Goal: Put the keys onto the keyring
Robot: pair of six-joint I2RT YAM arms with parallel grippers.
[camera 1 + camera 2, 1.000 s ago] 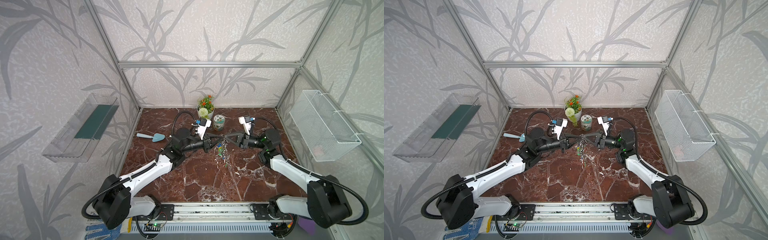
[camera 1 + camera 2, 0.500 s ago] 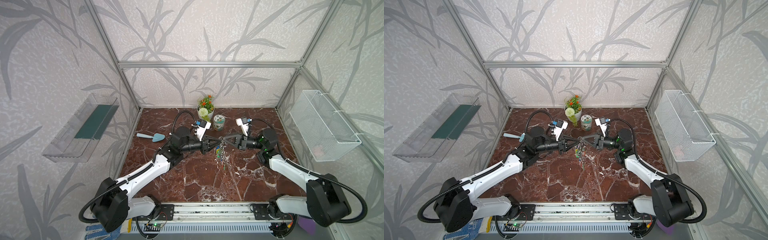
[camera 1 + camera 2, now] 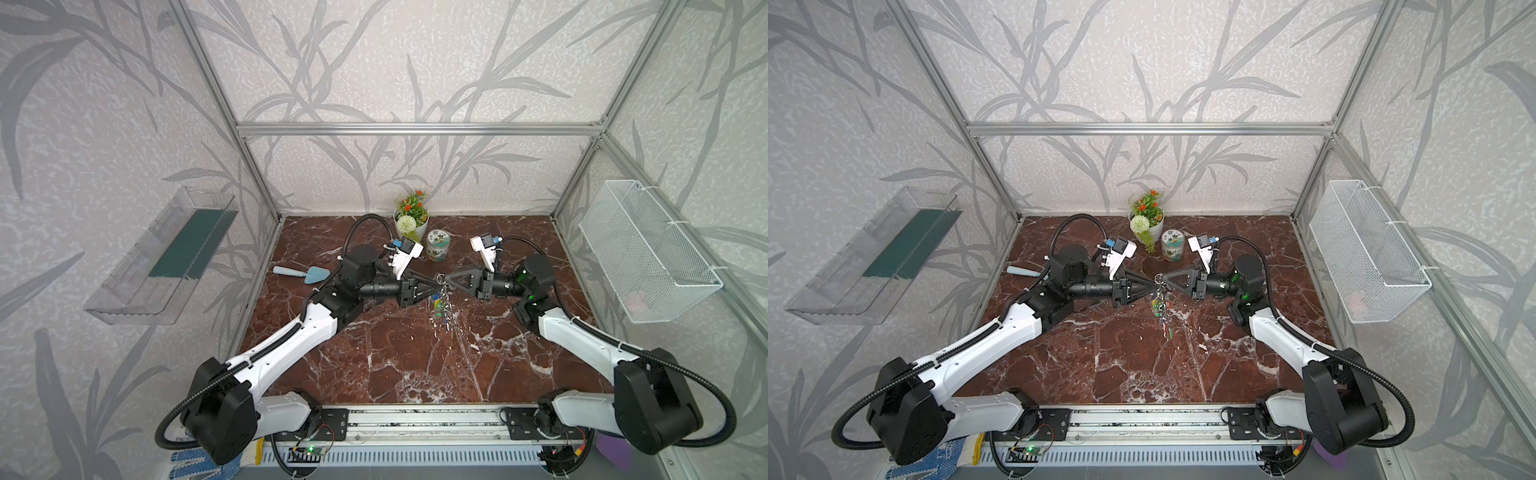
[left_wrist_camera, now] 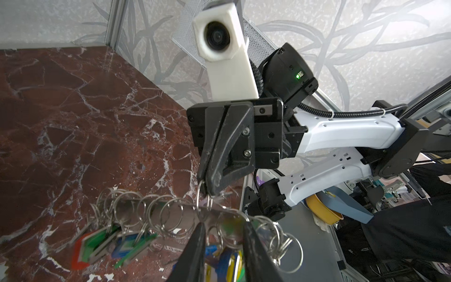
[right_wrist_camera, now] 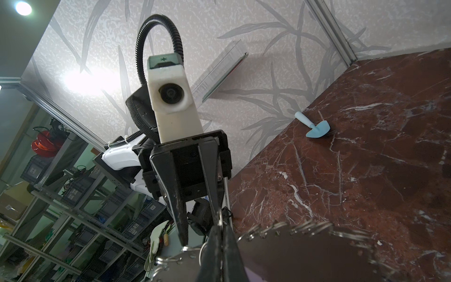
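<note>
Gripping keyring (image 3: 445, 302), right pincer (image 3: 448, 279), left pincer (image 3: 436, 286) parted

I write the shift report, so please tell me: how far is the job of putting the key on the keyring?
Done: the keyring is lifted and hangs from the shut right tool. In hand: the left tool stands open at it, gripping nothing. Left: I cannot tell whether the lilac-tagged key is threaded; the keyring is not yet set down.

Keyring (image 3: 1162, 303) under right end effector (image 3: 1163, 284)
</note>
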